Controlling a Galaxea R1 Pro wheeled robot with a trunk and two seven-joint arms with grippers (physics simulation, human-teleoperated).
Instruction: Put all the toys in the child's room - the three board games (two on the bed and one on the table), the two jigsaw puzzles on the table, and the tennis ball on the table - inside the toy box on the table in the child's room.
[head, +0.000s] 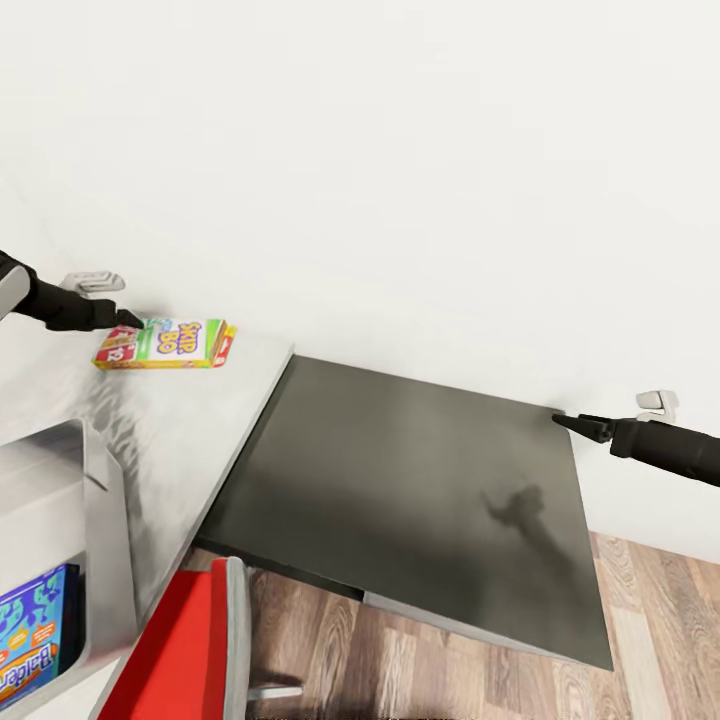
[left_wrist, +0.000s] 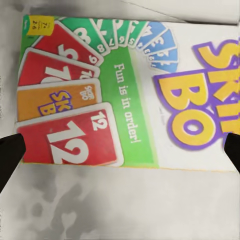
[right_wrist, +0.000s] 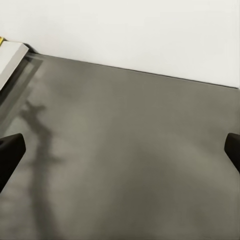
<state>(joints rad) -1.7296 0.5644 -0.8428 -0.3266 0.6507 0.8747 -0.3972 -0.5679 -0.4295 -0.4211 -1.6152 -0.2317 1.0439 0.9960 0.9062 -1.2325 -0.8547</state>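
The flat yellow-green-red SKIP-BO board game (head: 168, 343) lies on the pale grey table (head: 190, 430) close to the white wall. My left gripper (head: 130, 320) is at the box's left end. In the left wrist view the SKIP-BO box (left_wrist: 130, 95) lies flat right under that gripper (left_wrist: 120, 155), whose black fingertips (left_wrist: 10, 155) stand wide apart, open, holding nothing. The grey toy box (head: 100, 520) sits at the lower left with a blue board game (head: 35, 635) lying in it. My right gripper (head: 575, 423) hangs open over the far right corner of the table's dark grey section (head: 400, 470).
A red-and-white chair (head: 185, 640) stands at the table's front edge beside the toy box. Wood-plank floor (head: 640, 620) shows beyond the dark section. The white wall (head: 400, 150) runs directly behind the table. In the right wrist view, bare dark tabletop (right_wrist: 130, 150) lies under the gripper.
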